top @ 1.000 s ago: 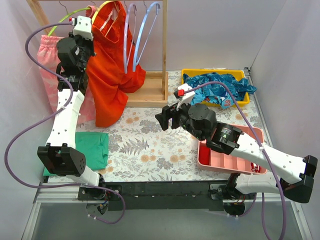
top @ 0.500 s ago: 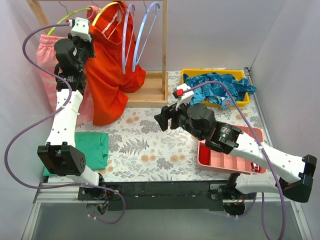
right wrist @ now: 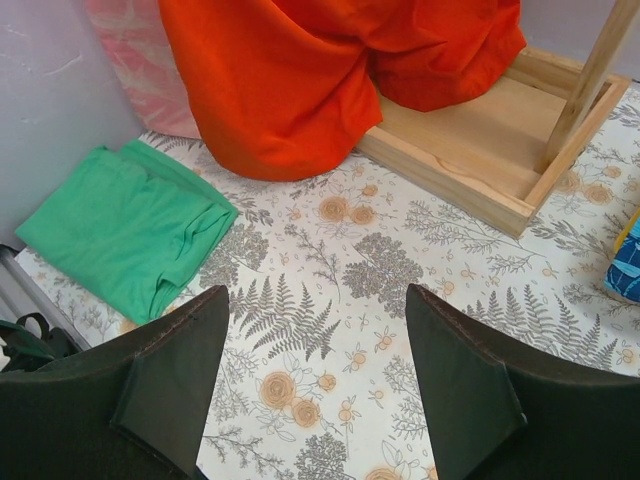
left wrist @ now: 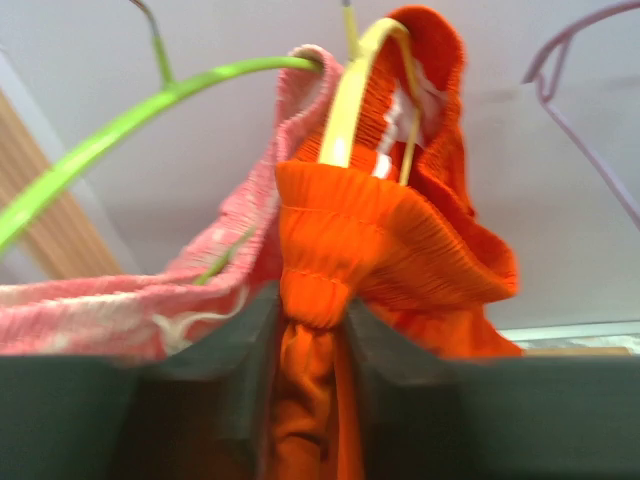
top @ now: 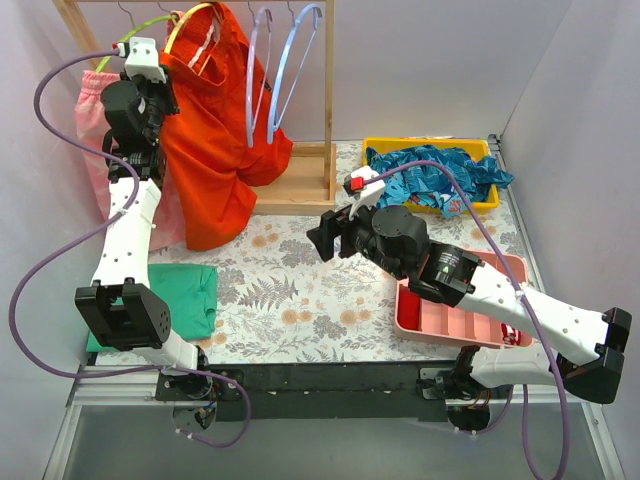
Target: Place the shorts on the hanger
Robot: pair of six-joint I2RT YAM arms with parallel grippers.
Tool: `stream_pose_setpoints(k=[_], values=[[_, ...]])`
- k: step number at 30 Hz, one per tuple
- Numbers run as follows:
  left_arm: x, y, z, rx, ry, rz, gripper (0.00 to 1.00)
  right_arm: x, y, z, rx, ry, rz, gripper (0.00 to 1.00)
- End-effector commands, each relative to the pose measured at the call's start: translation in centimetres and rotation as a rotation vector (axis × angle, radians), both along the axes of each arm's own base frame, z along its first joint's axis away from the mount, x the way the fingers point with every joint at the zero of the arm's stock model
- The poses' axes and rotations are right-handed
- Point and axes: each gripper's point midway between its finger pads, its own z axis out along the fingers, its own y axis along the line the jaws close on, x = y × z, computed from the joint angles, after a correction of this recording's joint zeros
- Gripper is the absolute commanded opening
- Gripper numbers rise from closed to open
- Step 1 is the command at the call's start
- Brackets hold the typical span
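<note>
In the top view, upper left, our left pincer (top: 163, 100) has moved leftward, drawing the shorts (top: 215, 130) further onto the hanger (top: 190, 18). Its wrist view shows it pinching the shorts, whose top already drapes over that yellow arc. Our right pincer (right wrist: 315, 340) hangs spread above the tabletop (right wrist: 330, 250).

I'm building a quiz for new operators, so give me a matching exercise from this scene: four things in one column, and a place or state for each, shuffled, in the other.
1. shorts
2. green cloth
3. blue cloth
4. right gripper

A. in the yellow bin
B. pinched by the left gripper
C. open, holding nothing
D. folded on the table

Pairs: 1-B, 2-D, 3-A, 4-C.
</note>
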Motion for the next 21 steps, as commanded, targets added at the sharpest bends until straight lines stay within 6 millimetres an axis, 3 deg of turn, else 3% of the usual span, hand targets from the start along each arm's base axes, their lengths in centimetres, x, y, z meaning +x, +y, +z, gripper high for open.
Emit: stream_pose_setpoints(k=[1,4,5,10,11,13,16,17,19,20,21], values=[[-2.0,1.9,4.5,-0.076,-0.129,0.103,0.57,0.0,0.5,3.1,0.072,-0.025,0.009,0.79],[-3.5,2.8,6.1,-0.104,-0.166,0.154,0.83,-0.1,0.6,3.0,0.073,-0.024,0.014,0.79],[-3.9,2.9,6.5,-0.121,-0.175,0.159,0.98,-0.1,0.7,2.9,0.071,-0.023,0.015,0.79],[-6.9,3.3,10.5,-0.248,-0.256,0.186,0.98,-0.2,0.7,3.1,0.089,-0.026,0.022,0.8],[-7.7,3.2,10.4,-0.266,-0.23,0.184,0.98,-0.2,0.7,3.3,0.096,-0.026,0.021,0.8],[-9.2,2.1,11.6,-0.368,-0.24,0.124,0.98,-0.4,0.4,3.5,0.108,-0.029,0.021,0.82],[-11.6,-0.5,11.7,-0.517,-0.16,0.001,0.98,-0.5,-0.1,3.4,0.126,-0.03,0.012,0.85],[-11.6,-1.3,9.4,-0.548,-0.06,-0.016,0.98,-0.5,-0.2,3.2,0.124,-0.026,0.01,0.85],[-13.6,-3.8,8.2,-0.613,0.005,-0.129,0.98,-0.7,-0.6,3.3,0.136,-0.025,0.005,0.87],[-13.3,-4.2,4.4,-0.64,0.085,-0.13,0.98,-0.8,-0.8,2.9,0.132,-0.019,0.001,0.88],[-14.0,-4.5,3.2,-0.666,0.103,-0.135,0.98,-0.8,-1.0,2.6,0.13,-0.013,-0.003,0.89]])
